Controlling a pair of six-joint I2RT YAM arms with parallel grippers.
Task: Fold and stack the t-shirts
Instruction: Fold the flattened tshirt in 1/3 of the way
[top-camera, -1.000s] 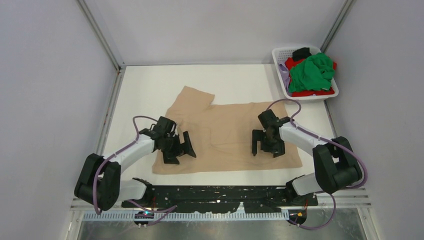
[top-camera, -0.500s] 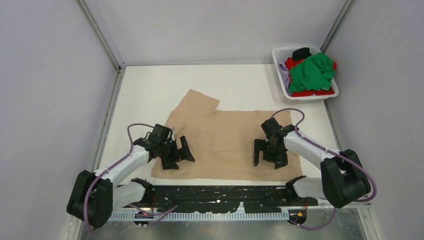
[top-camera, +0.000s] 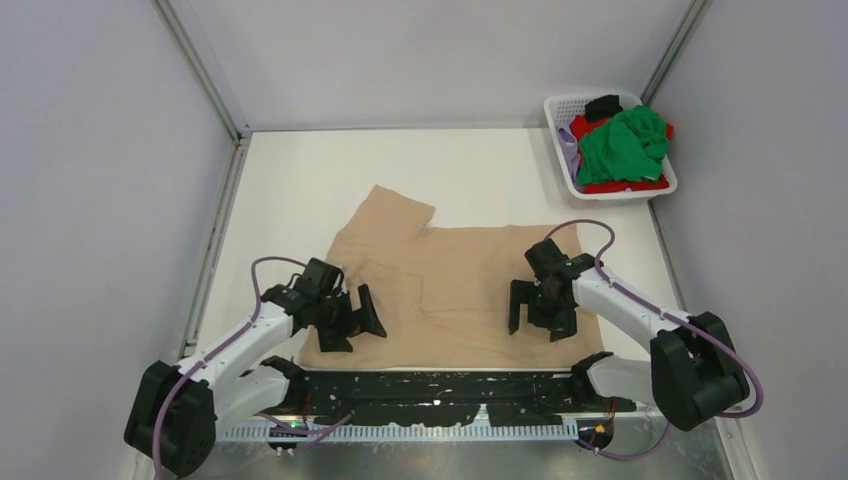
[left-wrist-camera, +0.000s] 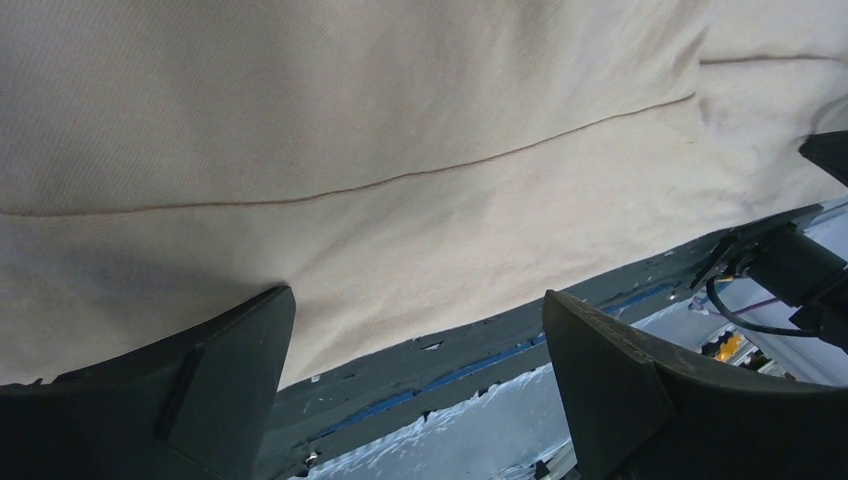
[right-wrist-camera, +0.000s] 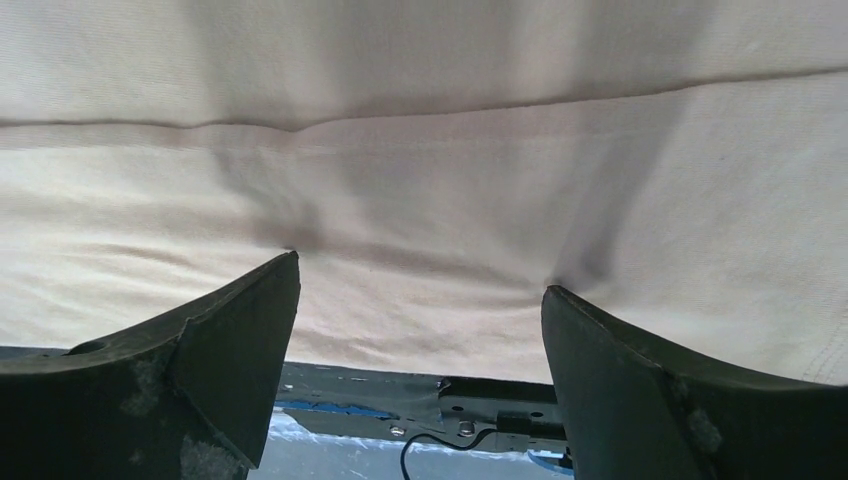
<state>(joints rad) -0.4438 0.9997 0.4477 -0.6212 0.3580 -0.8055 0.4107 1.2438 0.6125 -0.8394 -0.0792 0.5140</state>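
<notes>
A beige t-shirt (top-camera: 450, 285) lies spread flat on the white table, its near hem along the front edge. My left gripper (top-camera: 352, 325) is open, fingertips pressing on the shirt's near left part. My right gripper (top-camera: 538, 315) is open, fingertips resting on the shirt's near right part. In the left wrist view the shirt (left-wrist-camera: 400, 150) fills the top with its hem seam showing. In the right wrist view the shirt (right-wrist-camera: 420, 200) wrinkles slightly at the fingertips. Green (top-camera: 622, 145), red (top-camera: 625, 185), black (top-camera: 602, 106) and lilac (top-camera: 567, 150) shirts lie heaped in the basket.
A white mesh basket (top-camera: 558, 105) stands at the back right corner. The dark base plate (top-camera: 450, 390) runs along the table's near edge, just past the shirt's hem. Grey walls and metal posts close in the table on three sides.
Both grippers have slid toward the near edge, dragging the beige shirt with them; its hem now lies closer to the base plate. Both stay open.
</notes>
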